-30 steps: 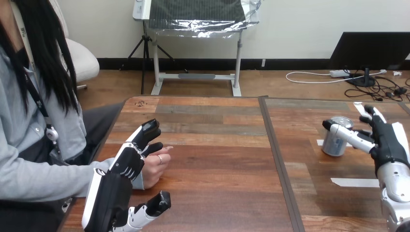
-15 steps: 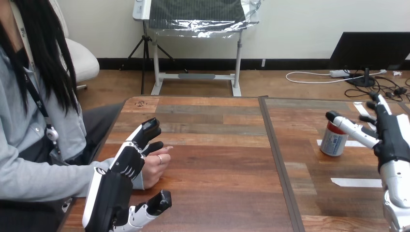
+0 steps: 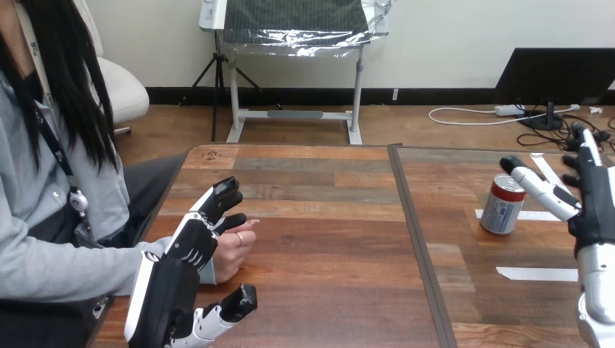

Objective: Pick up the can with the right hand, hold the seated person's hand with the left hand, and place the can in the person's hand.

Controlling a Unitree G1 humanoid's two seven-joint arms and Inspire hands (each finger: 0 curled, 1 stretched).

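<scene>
A red and silver can (image 3: pixel 502 204) stands upright on the right part of the wooden table (image 3: pixel 326 239). My right hand (image 3: pixel 593 197) hovers just right of the can, open, its thumb (image 3: pixel 538 185) stretched out over the can's upper right without closing on it. At the left, my left hand (image 3: pixel 190 243) lies open over the person's hand (image 3: pixel 233 251), which rests loosely curled on the table. My left fingers reach past the person's knuckles, and my left thumb (image 3: pixel 233 306) hangs apart below, nearer me.
Two white tape strips lie on the table by the can, one behind it (image 3: pixel 533 215) and one nearer me (image 3: pixel 535 274). A dark seam (image 3: pixel 417 239) runs front to back between the table's two halves. The person sits at the left edge.
My right hand has drawn back to the right and upward, so its thumb no longer crosses the can's front. The can, my left hand and the person's hand stay where they were.
</scene>
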